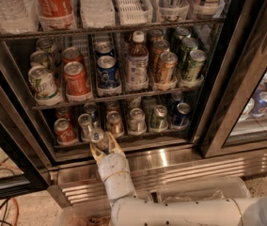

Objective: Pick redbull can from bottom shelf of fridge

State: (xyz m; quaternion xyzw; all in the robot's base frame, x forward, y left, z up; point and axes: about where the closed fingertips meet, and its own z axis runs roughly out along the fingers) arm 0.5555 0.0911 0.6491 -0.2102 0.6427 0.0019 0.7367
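The fridge (227,79) stands open with its wire racks in view. My gripper (103,144) is in front of the left part of the bottom shelf (124,136), just past its front edge. It is shut on the redbull can (97,136), a slim can with a shiny silver top, held upright between the yellowish fingertips (116,148). The can is off the shelf, a little in front of and below the row. On the shelf behind it are a red can (64,131), a silver can (85,124), a gold-brown can (114,123) and more small cans to the right.
The rack above holds taller cans and a bottle (137,62). The ribbed stainless-steel base (180,166) runs below the gripper. A black door frame (220,102) stands at the right, another glass door with blue cans (263,102) beyond it. A clear bin (204,189) sits by my arm.
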